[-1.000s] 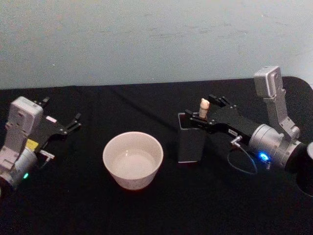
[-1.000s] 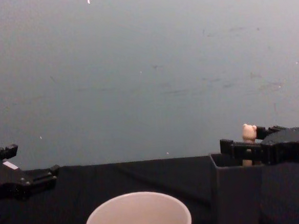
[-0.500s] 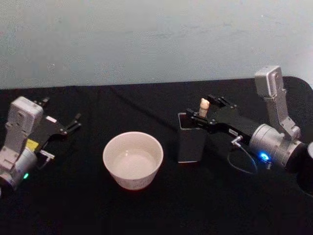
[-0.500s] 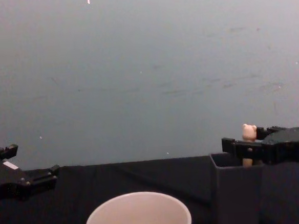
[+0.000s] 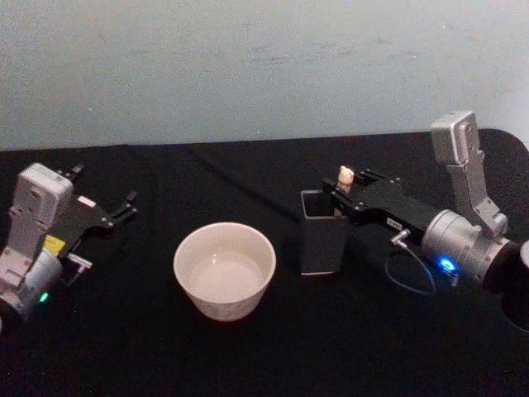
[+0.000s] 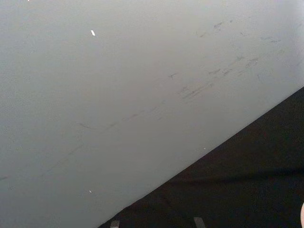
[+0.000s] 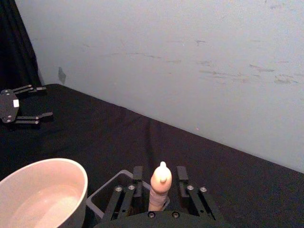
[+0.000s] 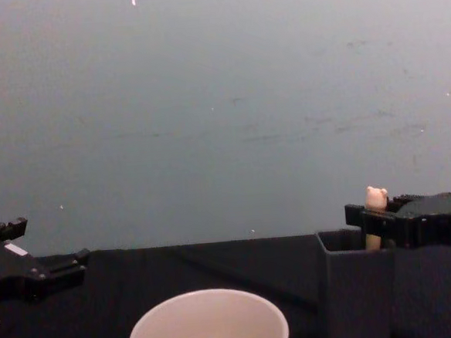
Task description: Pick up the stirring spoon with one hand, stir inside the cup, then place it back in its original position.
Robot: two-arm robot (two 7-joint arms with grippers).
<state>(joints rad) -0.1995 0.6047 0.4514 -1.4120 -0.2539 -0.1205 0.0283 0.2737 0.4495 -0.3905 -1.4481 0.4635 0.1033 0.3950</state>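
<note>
The right hand (image 5: 347,183) is narrowed further around the stirring spoon (image 7: 160,187) upright in the holder (image 5: 321,244), slim gaps remaining, unclenched; pick-up is judged imminent; left hand (image 5: 129,206) is parked, released.

Smooth cream cup (image 5: 207,299), matt grey holder (image 5: 322,246), black cloth (image 5: 248,174).

The black worktop (image 5: 355,347) carries the cream-white cup (image 5: 224,270) near its middle and the dark grey holder (image 5: 321,243) upright just right of it, apart
</note>
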